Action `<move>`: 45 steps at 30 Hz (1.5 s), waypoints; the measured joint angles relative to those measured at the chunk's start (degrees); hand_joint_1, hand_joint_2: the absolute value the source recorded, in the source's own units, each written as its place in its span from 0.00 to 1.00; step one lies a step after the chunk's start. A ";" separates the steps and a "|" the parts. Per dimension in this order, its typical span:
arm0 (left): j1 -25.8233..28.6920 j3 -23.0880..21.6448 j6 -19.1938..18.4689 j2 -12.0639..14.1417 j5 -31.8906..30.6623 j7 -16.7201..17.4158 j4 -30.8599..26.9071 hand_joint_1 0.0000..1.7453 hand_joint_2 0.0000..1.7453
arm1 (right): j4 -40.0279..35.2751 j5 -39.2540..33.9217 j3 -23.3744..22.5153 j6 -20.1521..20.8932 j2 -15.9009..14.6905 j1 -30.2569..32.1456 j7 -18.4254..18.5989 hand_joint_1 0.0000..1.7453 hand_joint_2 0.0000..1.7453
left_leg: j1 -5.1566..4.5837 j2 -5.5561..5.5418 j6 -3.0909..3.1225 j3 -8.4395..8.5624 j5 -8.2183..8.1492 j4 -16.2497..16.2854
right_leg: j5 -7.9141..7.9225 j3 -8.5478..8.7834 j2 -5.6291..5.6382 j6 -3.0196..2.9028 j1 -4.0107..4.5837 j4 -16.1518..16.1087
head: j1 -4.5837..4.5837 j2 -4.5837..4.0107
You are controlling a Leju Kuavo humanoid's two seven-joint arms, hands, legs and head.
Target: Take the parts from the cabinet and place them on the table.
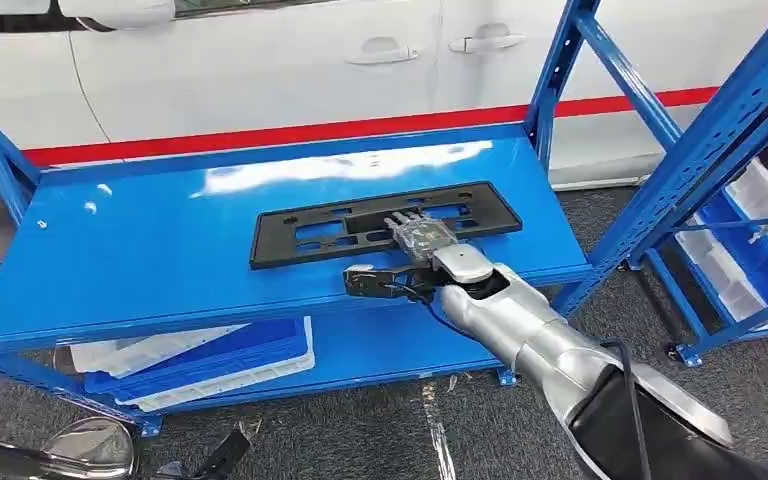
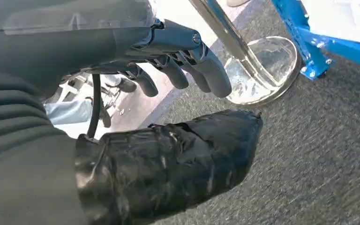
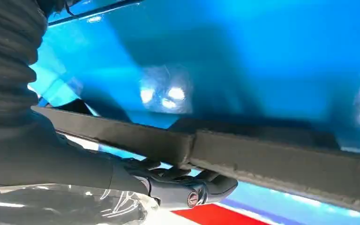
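From the head view, the flat black plastic frame with rectangular cut-outs [image 1: 385, 222] lies on the top shelf of the blue steel rack [image 1: 140, 250], a little back from the front lip. The silver right arm reaches in from below, and the right hand [image 1: 415, 250] sits at the frame's near long edge, fingers laid over the top and the thumb sticking out sideways beside the edge. I judge the step in hand to be closing a grip on the frame so it can be lifted off. To do it well, the thumb should get under the near rail before any lift; the part is long and held off-centre, so it will likely droop and twist at the far ends

In the left wrist view, the left hand [image 2: 168, 65] hangs over grey carpet [image 2: 318, 140], dark fingers loosely curled, holding nothing. A round chrome floor base of a pole [image 2: 262, 70] stands close by

The right wrist view looks along the frame's dark rail [image 3: 243, 154] against the glossy blue shelf. Dark fingers [image 3: 168, 176] wrap one side of the rail; whether the grip is fully tight I cannot tell. Lift straight up, slowly, keeping the frame level until it is off the shelf
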 joint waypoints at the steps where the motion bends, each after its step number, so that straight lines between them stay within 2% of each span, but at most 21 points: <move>1: 0.00 0.22 0.00 -0.11 -0.09 0.02 0.11 0.00 0.00 | 0.09 -0.09 0.00 -0.72 0.00 0.08 0.07 0.00 1.00 | -0.02 0.00 0.00 0.02 0.00 0.00 | 0.02 0.02 0.00 0.02 -0.02 -0.02 | 0.04 0.00; 6: -0.03 0.87 0.26 -0.63 -1.51 0.52 0.46 0.00 0.00 | 0.20 -0.83 -0.07 -5.97 0.46 -0.99 0.15 0.00 1.00 | -0.18 0.00 -0.01 0.13 0.01 0.02 | 0.13 0.15 -0.01 0.13 -0.19 -0.05 | -0.02 0.00; 10: 0.07 1.53 0.22 -0.79 -2.17 1.18 0.53 0.00 0.00 | 0.09 -1.42 -0.92 -8.35 0.90 -1.96 0.13 0.00 1.00 | -0.17 -0.07 -0.03 0.15 0.08 0.06 | 0.12 0.20 -0.14 0.13 -0.18 -0.05 | 0.00 0.00; 21: -0.41 2.69 -2.54 -0.53 -3.63 3.36 0.02 0.00 0.00 | -0.18 -1.44 -3.67 -8.87 1.36 -2.36 -0.68 0.00 1.00 | -0.17 -0.11 -0.07 0.10 -0.02 0.06 | -0.02 0.14 -0.11 0.12 -0.17 -0.05 | 0.02 0.00; 30: -0.21 3.65 -3.87 -0.09 -4.83 3.96 -2.05 0.00 0.00 | -0.13 0.63 -4.28 -5.73 1.38 -2.33 -1.62 0.00 1.00 | -0.17 -0.12 -0.06 0.09 -0.03 0.06 | -0.02 0.15 -0.13 0.13 -0.18 -0.07 | 0.02 0.00; 33: -0.23 3.91 -5.88 0.00 -4.74 4.02 -2.97 0.00 0.00 | 0.00 2.95 -3.96 -0.37 1.42 -2.28 -3.87 0.00 1.00 | -0.17 -0.12 -0.06 0.09 -0.03 0.06 | -0.02 0.15 -0.12 0.13 -0.17 -0.07 | 0.02 0.00; 35: -0.35 4.37 -6.73 0.02 -4.24 4.02 -3.26 0.00 0.00 | 0.15 3.85 -3.28 1.30 1.57 -1.95 -4.59 0.00 1.00 | -0.16 -0.12 -0.06 0.10 -0.03 0.06 | -0.02 0.15 -0.12 0.13 -0.16 -0.07 | 0.02 0.00; 44: -0.54 5.92 -7.19 0.02 -3.87 2.51 -3.65 0.00 0.00 | 0.81 4.22 -1.90 1.86 1.92 -1.62 -4.81 0.00 1.00 | -0.17 -0.12 -0.06 0.08 -0.03 0.06 | -0.02 0.15 -0.12 0.12 -0.17 -0.08 | 0.02 0.00; 45: -0.58 6.17 -7.19 0.02 -4.02 2.45 -3.67 0.00 0.00 | 0.92 4.20 -1.77 1.56 2.01 -1.57 -4.44 0.41 1.00 | -0.17 -0.12 -0.06 0.08 -0.03 0.06 | -0.02 0.15 -0.12 0.12 -0.17 -0.08 | 0.02 0.00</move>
